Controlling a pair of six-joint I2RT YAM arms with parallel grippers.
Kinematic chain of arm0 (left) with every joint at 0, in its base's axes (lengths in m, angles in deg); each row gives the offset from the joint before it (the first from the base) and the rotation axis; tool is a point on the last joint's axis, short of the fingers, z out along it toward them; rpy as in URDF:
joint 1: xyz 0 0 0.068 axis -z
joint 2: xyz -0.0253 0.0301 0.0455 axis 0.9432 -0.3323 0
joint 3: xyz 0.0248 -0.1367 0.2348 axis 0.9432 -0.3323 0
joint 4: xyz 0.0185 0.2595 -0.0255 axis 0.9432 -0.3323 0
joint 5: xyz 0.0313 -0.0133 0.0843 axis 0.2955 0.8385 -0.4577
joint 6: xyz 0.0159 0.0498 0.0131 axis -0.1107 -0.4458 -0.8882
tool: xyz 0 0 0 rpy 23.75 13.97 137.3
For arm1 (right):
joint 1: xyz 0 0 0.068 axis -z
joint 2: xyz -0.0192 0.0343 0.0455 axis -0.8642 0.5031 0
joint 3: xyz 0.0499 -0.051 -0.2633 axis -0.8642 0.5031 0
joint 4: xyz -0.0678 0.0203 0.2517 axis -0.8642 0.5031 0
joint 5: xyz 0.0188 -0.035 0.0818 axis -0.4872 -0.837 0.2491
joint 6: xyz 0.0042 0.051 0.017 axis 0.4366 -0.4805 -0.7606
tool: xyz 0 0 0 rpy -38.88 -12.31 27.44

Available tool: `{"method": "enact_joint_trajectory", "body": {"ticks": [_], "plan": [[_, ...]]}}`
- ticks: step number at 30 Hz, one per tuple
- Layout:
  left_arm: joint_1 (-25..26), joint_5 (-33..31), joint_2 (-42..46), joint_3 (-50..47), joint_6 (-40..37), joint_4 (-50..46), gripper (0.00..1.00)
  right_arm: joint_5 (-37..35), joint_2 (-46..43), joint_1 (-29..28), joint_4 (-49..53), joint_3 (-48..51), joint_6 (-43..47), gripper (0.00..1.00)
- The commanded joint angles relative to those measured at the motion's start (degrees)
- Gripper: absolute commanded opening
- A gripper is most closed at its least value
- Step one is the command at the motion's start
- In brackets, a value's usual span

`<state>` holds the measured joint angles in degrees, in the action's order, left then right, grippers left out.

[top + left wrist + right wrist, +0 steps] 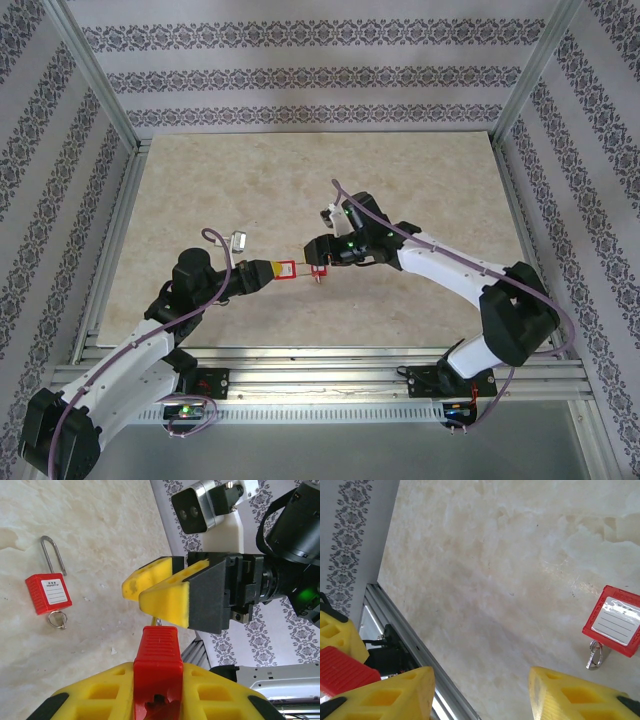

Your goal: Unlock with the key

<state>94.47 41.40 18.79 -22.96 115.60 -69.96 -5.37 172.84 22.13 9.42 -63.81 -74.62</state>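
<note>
My left gripper [271, 271] is shut on a red padlock body [285, 270] with a white label, held above the table. In the left wrist view its ribbed red side [157, 655] sits between my fingers [95, 695], and a bit of metal pokes out of its far end. I cannot tell whether that metal is the key. My right gripper [142, 592] hangs open just beyond that end, with only bare table between its fingers [395, 695]. A second red labelled padlock [48, 594] lies flat on the table with its shackle [52, 555] out and a key ring [594, 655] at its bottom.
The marble tabletop [300, 180] is ringed by an aluminium rail [300, 355] and patterned walls [320, 75]. The table padlock [318, 270] lies right under the right gripper. The held lock and left finger [335, 630] show beside my right gripper's left finger.
</note>
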Motion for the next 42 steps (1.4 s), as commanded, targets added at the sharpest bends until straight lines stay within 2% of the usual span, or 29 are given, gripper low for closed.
{"method": "enact_joint_trajectory", "body": {"ticks": [1,9,13,26,32,42], "plan": [[-0.49,1.56,1.77,2.78,-1.6,2.33,0.0,1.54,1.58,-0.78,2.99,-2.35,2.28,0.52],[-0.46,0.79,3.9,2.84,-2.26,1.31,0.0,5.25,3.16,-1.33,6.1,-4.14,5.29,0.52],[-0.49,1.23,3.32,2.71,-1.75,2.63,0.0,3.19,2.73,-1.73,10.58,-5.64,8.05,0.52],[-0.5,1.94,3.39,1.8,-2.56,0.91,0.0,8.27,-4.75,3.49,1.43,-1.28,1.86,0.54],[-0.5,1.71,2.89,1.79,-2.54,1.59,0.0,9.06,-5.52,2.38,1.6,0.89,1.89,0.55],[-0.49,2.34,2.96,1.88,-2.25,2.75,0.0,8.12,-1.08,-0.32,0.98,0.89,1.89,0.54]]}}
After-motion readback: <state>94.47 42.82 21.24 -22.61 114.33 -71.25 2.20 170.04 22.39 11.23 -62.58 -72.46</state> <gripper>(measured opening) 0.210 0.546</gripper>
